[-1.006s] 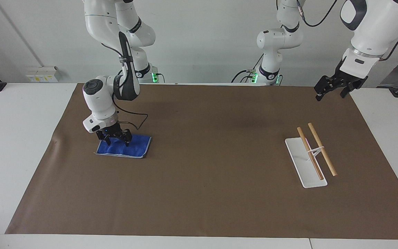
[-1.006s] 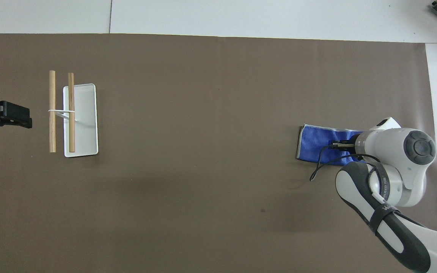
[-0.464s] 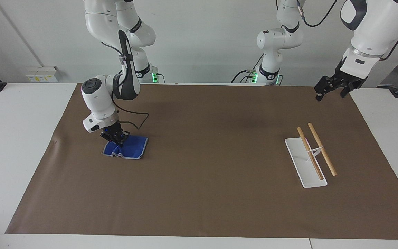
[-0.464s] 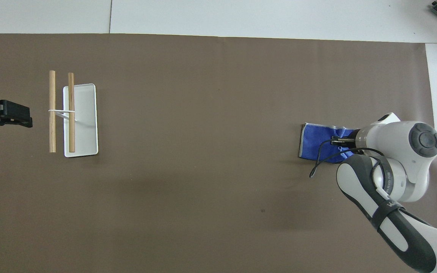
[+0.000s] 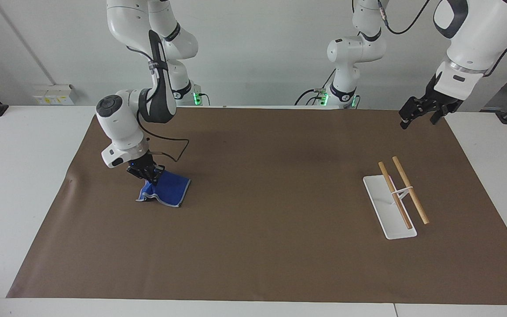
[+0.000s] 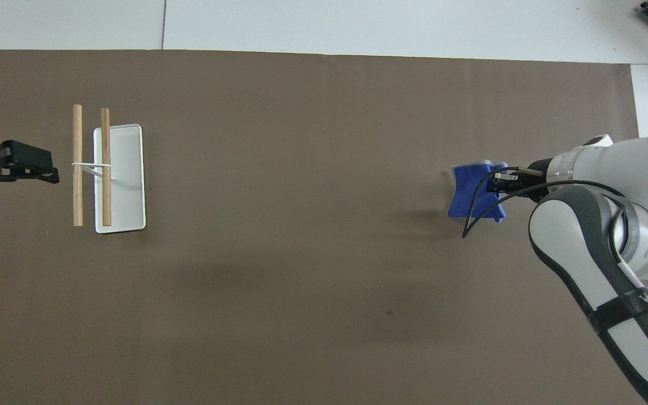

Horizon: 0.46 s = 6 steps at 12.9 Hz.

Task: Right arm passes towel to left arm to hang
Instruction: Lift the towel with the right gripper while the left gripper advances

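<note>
The blue towel (image 5: 167, 190) hangs bunched from my right gripper (image 5: 150, 177), which is shut on its upper edge toward the right arm's end of the mat. Its lower corner is at or just above the mat. It also shows in the overhead view (image 6: 473, 194), pinched by the right gripper (image 6: 498, 184). My left gripper (image 5: 420, 115) waits raised over the mat's edge at the left arm's end, beside the rack; it also shows in the overhead view (image 6: 20, 169). The rack (image 5: 401, 190) has two wooden rails on a white base (image 6: 124, 185).
A brown mat (image 5: 271, 211) covers the table, with bare white table (image 5: 16, 176) around it. A black cable (image 5: 170, 147) loops from the right wrist over the mat.
My right gripper closed on the flat towel and lifted it, so it now hangs bunched. The right arm rose and tilted. The left gripper shifted slightly.
</note>
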{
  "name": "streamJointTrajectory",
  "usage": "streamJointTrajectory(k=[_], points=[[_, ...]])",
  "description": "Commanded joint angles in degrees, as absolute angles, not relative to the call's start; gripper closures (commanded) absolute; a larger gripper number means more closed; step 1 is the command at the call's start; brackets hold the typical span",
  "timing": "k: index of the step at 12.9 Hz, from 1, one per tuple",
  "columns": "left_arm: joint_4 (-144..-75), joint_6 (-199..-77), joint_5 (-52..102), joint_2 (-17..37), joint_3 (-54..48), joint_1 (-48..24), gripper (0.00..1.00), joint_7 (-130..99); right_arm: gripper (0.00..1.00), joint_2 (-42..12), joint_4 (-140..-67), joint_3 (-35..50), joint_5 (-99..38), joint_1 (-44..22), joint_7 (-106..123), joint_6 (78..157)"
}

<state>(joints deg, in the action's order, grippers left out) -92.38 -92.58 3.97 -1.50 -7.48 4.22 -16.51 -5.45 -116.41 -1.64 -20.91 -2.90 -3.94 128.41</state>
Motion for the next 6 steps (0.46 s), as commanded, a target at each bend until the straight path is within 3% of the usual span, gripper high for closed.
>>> streamJointTrajectory(k=[1, 6], points=[[-99.3, -101.7, 7.8, -4.8, -7.5, 4.7, 0.00, -26.6, 1.00, -5.9, -111.4, 0.6, -27.3, -2.6, -10.4, 125.2], [-109.2, -120.8, 12.5, -7.7, -8.3, 4.0, 0.00, -50.2, 1.00, -6.2, -108.5, 4.0, -47.9, -4.7, -24.1, 125.9]])
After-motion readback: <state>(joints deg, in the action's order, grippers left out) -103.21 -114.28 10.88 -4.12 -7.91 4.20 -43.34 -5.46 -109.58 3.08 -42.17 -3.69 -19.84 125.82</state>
